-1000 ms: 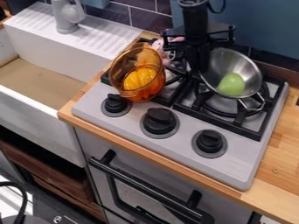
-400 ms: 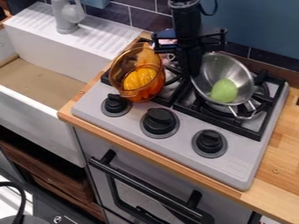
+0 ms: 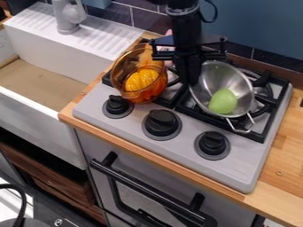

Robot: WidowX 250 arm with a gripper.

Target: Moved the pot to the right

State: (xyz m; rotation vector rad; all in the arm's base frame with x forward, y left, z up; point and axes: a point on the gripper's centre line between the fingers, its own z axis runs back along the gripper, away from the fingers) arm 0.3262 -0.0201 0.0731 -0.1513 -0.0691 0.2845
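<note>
From the view's centre I count two pots point(image 3: 215, 82), near twelve and two o'clock; two toy foods point(image 3: 223, 102), likewise; three knobs point(image 3: 161, 122), ten to four; one tap point(image 3: 68, 18), eleven.

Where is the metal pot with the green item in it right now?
In the camera view, the metal pot is over the stove's right-hand burner, beside the gripper and to the right of the orange see-through pot.
</note>
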